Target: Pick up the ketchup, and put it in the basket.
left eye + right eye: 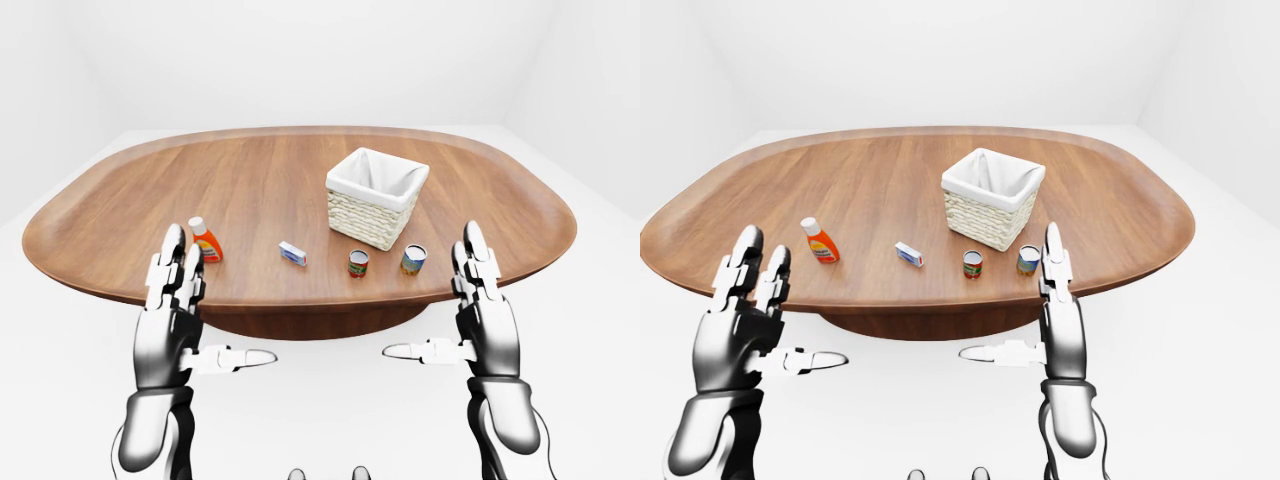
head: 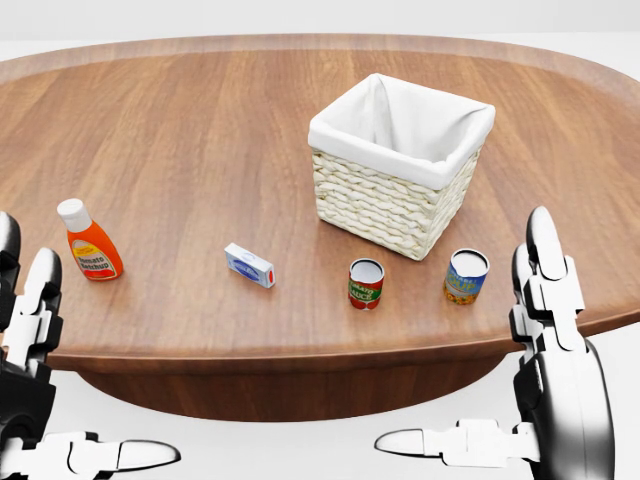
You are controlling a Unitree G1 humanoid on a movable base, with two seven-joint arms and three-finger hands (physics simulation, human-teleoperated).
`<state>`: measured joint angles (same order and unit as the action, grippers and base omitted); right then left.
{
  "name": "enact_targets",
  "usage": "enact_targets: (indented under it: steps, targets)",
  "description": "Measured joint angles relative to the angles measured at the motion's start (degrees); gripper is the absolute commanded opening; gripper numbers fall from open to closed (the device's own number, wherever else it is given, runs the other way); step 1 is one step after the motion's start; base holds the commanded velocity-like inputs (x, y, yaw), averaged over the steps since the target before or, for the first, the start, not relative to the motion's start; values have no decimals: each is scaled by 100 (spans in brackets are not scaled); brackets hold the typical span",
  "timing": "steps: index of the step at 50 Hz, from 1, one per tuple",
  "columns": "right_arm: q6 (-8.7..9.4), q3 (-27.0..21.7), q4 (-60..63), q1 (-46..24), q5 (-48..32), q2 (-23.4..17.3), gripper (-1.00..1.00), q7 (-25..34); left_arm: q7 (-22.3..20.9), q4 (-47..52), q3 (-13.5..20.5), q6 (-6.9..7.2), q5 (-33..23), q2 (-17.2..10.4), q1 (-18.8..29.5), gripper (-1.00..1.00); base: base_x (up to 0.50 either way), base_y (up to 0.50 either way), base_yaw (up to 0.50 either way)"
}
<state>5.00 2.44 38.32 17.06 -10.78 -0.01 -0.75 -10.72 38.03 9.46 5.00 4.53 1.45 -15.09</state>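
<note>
Orange ketchup bottle (image 2: 91, 246) is standing upright near the left of the tabletop (image 2: 200, 140), well apart from the wicker basket (image 2: 397, 165). Both hands, left hand (image 1: 172, 320) and right hand (image 1: 487, 318), are hovering short of the edge, fingers spread and empty. Reaching appears not yet begun; next, the left hand needs extending toward the bottle.

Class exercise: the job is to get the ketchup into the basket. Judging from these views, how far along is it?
Done: nothing. The ketchup stands upright on the table, well left of the basket in the head view. In hand: nothing; the left hand and right hand are open, short of the table. Left: reach, grasp, carry, release.
</note>
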Motion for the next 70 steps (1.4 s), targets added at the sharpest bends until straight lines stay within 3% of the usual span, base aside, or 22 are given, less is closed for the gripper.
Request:
enact_targets:
  steps: [46, 70]
  targets:
    - [0, 94, -61, -8, -170, -27, 100, -80, -39, 8, 10, 0, -2, 11, -28, 100, 0, 0, 0]
    - [0, 123, -51, 54, -238, -40, 100, -41, -95, 76, 19, 0, -5, 28, -83, 100, 49, 18, 0]
